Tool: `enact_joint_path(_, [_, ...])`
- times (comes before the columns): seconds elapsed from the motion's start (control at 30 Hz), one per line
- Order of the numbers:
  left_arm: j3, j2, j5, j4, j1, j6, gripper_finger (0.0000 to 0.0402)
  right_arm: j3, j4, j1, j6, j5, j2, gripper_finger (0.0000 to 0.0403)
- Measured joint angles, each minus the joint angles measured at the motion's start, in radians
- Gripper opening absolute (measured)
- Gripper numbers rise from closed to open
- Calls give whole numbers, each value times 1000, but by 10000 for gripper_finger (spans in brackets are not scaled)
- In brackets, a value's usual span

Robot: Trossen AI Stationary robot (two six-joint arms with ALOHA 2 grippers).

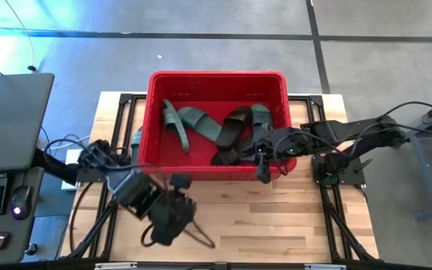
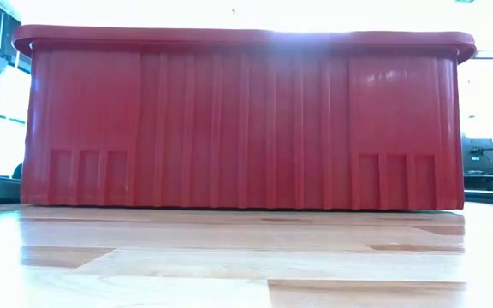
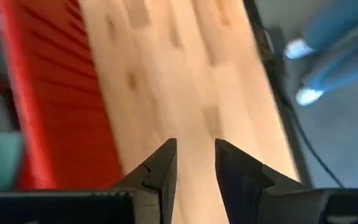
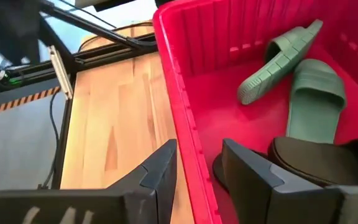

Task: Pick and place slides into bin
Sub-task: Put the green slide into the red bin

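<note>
Right claw [image 1: 263,171] spread, empty, straddling near wall of bin [image 1: 156,97], likely just after a drop | left claw [image 3: 194,163] parted, empty, over bare counter [image 1: 276,217] | slides [image 1: 235,129], green and black, mostly piled inside bin, one green one still outside, left of it; job looks unfinished
</note>
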Motion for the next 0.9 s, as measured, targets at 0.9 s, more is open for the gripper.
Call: enact_joint_path(0.9, [-1019,9,308,-3,-248,-372,229,0,328,-117,8,-163,1,119])
